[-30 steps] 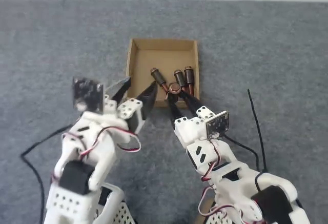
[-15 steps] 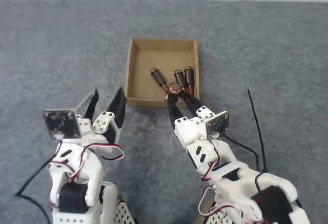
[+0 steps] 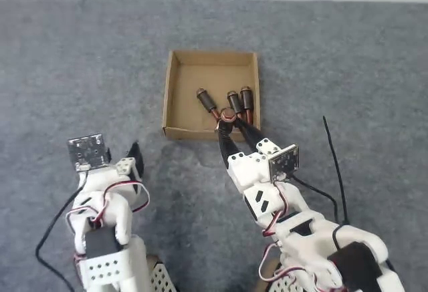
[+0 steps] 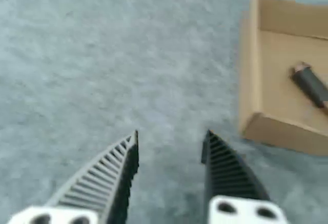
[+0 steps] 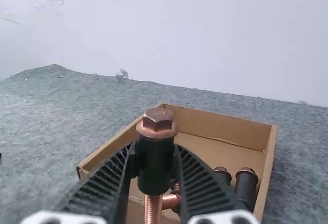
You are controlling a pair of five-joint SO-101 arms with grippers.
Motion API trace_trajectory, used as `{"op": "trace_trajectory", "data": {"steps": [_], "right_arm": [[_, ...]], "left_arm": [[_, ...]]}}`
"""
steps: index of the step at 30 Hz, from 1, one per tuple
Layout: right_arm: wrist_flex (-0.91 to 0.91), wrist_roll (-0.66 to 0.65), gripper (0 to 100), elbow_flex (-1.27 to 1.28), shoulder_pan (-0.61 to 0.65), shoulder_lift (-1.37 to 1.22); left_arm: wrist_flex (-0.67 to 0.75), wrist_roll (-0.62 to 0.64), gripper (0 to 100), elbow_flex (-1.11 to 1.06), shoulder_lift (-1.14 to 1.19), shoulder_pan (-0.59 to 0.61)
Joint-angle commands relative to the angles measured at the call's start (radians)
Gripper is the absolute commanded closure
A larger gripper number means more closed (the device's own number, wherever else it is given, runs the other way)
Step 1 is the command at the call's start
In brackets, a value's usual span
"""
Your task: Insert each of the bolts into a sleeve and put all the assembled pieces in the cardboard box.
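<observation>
**Right pincer** (image 5: 154, 152): closed on a black sleeve (image 5: 154, 168) with a copper bolt (image 5: 158, 123) through it. The piece stands upright, its hexagonal head on top and its threaded shank protruding beneath the fingers. In the high view it hangs above the near right part of the cardboard box (image 3: 214, 75).

**Box contents:** three assembled pieces lie on the floor. One piece (image 3: 206, 101) lies diagonally near the middle. A second (image 3: 234, 100) and a third (image 3: 247, 103) lie side by side close to the right wall.

**Left pincer** (image 4: 171, 134): open and holding nothing, above the grey mat (image 4: 102, 55), outside the box and near its near left corner.
</observation>
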State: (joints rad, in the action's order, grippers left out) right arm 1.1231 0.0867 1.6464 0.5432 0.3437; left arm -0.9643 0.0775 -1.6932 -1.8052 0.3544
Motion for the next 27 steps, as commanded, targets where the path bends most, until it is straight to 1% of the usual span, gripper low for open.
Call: {"op": "trace_trajectory", "data": {"steps": [1,2,3,5,8,17,19,27], "right_arm": [[-0.002,-0.014,99.3,0.018,-0.015,0.041],[-0.002,-0.014,99.3,0.018,-0.015,0.041],[-0.002,-0.014,99.3,0.018,-0.016,0.041],[0.001,-0.015,99.3,0.018,-0.018,0.041],[-0.001,-0.015,99.3,0.017,-0.035,0.05],[-0.005,-0.017,99.3,-0.038,-0.038,0.05],[-0.042,-0.017,99.3,-0.064,-0.036,0.05],[-0.309,-0.017,99.3,-0.236,-0.038,0.051]], "left_arm": [[-0.008,-0.031,94,0.008,-0.015,0.048],[-0.008,-0.031,99,0.008,-0.015,0.048],[-0.008,-0.031,99,0.008,-0.015,0.048],[-0.017,-0.031,98,0.008,-0.011,0.044],[-0.098,-0.029,98,0.008,-0.012,0.043],[-0.127,-0.029,98,0.008,-0.011,0.005],[-0.13,-0.031,98,0.008,-0.011,0.005],[-0.135,-0.031,98,0.008,-0.011,0.005]]}}
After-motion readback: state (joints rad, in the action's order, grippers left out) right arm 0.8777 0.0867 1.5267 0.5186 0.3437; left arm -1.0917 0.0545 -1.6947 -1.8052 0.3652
